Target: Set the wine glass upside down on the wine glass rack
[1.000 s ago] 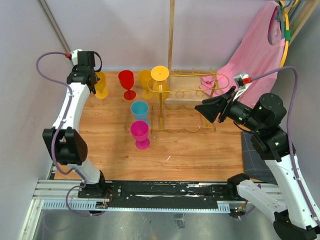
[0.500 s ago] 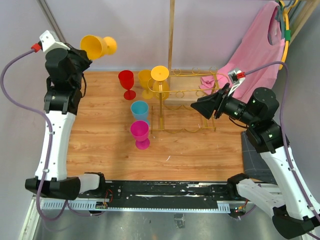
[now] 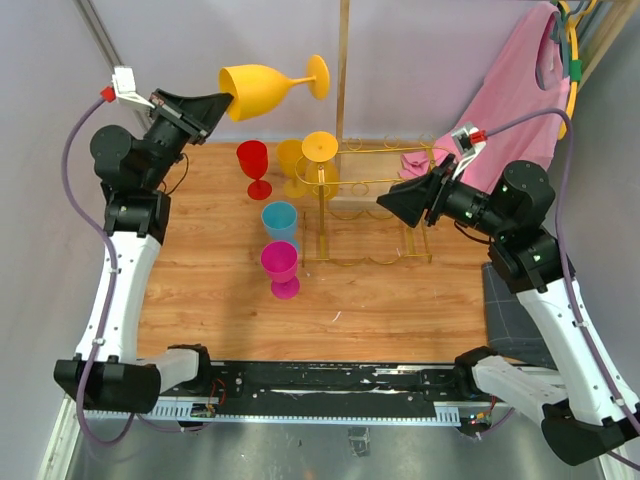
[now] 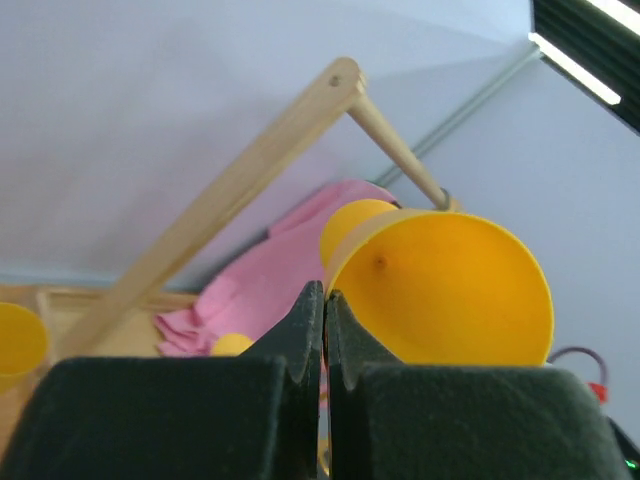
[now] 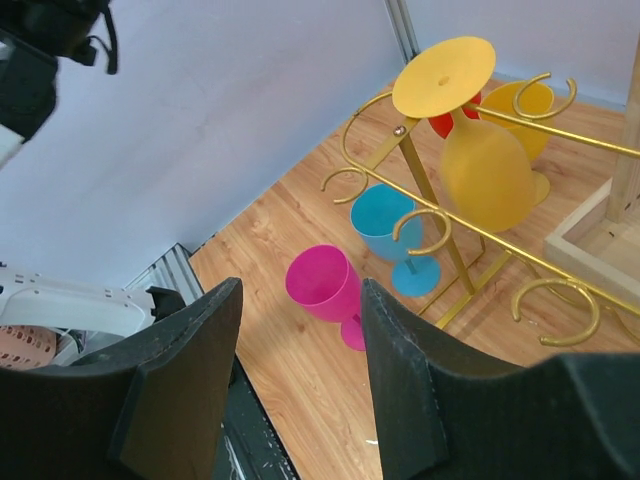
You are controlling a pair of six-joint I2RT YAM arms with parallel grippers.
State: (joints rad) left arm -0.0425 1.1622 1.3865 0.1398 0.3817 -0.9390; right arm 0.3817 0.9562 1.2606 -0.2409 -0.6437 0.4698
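Observation:
My left gripper [image 3: 225,102] is shut on the rim of a yellow wine glass [image 3: 265,88] and holds it on its side, high above the back of the table, foot pointing right. In the left wrist view the jaws [image 4: 324,295] pinch the rim of that glass's bowl [image 4: 450,290]. The gold wire wine glass rack [image 3: 360,184] stands right of centre, with one yellow glass [image 3: 320,150] hanging upside down at its left end. My right gripper [image 3: 385,207] hovers open over the rack's right part, empty. In its view the rack [image 5: 440,200] and the hung glass [image 5: 480,170] lie beyond the gripper [image 5: 300,290].
Red [image 3: 253,160], yellow [image 3: 291,158], blue [image 3: 280,220] and magenta [image 3: 280,265] glasses stand upright left of the rack. A tall wooden pole [image 3: 343,70] rises behind it, close to the held glass's foot. Pink cloth [image 3: 520,110] hangs at the back right.
My left arm has lifted the yellow glass from the table's back left corner, raised it and swung it right, turning it on its side. My right gripper has shifted slightly left.

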